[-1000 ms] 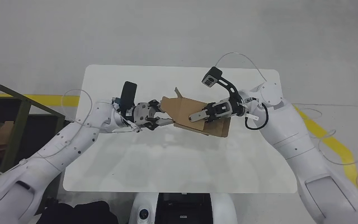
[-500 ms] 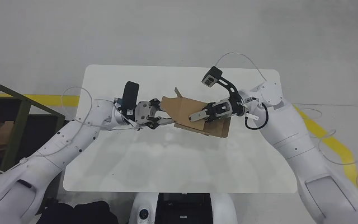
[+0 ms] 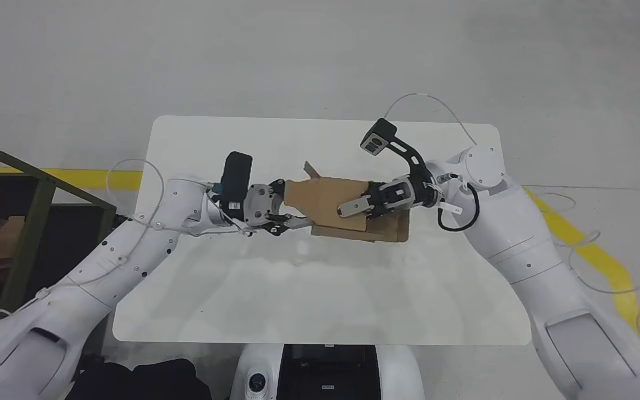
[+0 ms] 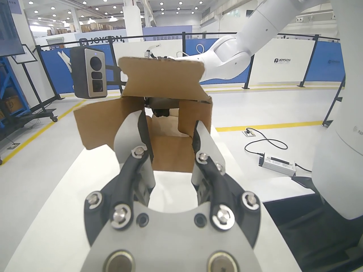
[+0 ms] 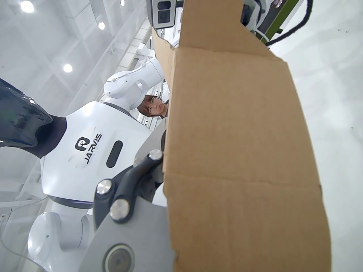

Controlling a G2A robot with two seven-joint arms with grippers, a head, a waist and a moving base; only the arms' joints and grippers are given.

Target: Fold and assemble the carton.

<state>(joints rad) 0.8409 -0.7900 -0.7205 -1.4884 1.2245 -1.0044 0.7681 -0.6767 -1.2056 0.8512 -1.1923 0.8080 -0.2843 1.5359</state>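
- left gripper [image 4: 167,118]: jaws partly open, level with the carton [image 3: 330,190] mouth
- its fingertips [image 4: 131,131] reach just to the mouth's edge; one tip sits by the side flap [image 4: 95,123], the other by the opposite short flap
- cannot tell if the tips touch cardboard
- right gripper [image 3: 348,209]: clenched on the carton's top wall, one finger outside on top, a dark part seen inside through the mouth
- in the right wrist view the wall hides the far finger; near finger [image 5: 159,138] lies flat along the panel
- carton lies on its side between the two grippers, open end toward the left one, flaps splayed, top flap [image 4: 161,77] raised
- carton sits over the middle of the white table [image 3: 200,290]; cannot tell if its underside rests on it
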